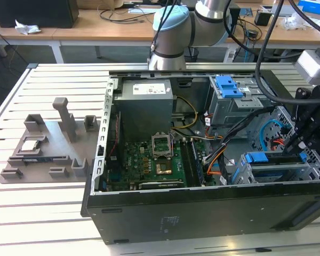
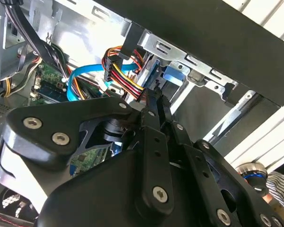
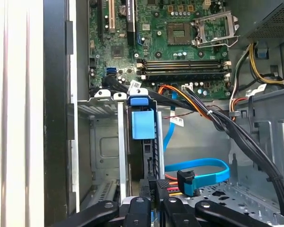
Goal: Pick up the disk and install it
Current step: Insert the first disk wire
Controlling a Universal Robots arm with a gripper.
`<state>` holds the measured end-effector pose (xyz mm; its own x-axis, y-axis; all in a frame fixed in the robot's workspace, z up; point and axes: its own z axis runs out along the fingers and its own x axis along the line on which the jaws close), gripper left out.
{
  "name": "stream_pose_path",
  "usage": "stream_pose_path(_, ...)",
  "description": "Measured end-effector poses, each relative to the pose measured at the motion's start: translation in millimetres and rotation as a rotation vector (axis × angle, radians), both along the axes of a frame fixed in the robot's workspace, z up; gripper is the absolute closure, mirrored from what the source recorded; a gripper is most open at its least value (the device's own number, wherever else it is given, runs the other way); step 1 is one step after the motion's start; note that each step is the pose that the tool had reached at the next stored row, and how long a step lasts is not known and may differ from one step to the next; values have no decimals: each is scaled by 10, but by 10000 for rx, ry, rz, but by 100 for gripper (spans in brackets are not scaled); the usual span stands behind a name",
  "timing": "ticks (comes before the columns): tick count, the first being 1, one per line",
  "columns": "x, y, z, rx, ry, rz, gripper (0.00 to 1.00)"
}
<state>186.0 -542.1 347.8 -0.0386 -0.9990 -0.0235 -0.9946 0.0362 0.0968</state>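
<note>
Exterior view framing is being taken up mostly by an open case [image 1: 202, 160] lying on a slatted table [image 1: 21, 208], with the arm [image 1: 173, 32] reaching over from the far side. Inside the case, a motherboard [image 1: 154, 160] is being shown beside a grey power supply [image 1: 145, 104]. A grey fixture [image 1: 48, 144] is resting on the table at the exterior view's left, right beside the case.

The claw [image 1: 304, 136] is being held at the case's corner on the exterior view's right, just above a drive cage [image 1: 277, 170]. The disk [image 3: 143, 127] is being seen in the first wrist view standing on edge in a slot of that cage, its blue carrier tab uppermost, directly ahead of the claw [image 3: 154, 189]. The fingers [image 3: 149, 187] are being kept close together at the disk's near edge; whether the disk is being clamped cannot be told.

In the second wrist view, the fingers [image 2: 156, 109] are being pointed toward the blue carrier [image 2: 173, 75] beside a bundle of coloured cables [image 2: 123, 75].
</note>
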Motion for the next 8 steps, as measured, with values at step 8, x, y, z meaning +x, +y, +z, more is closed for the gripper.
stream_pose_path(8, 7, 13, -70, -94, 1, 91, 83)
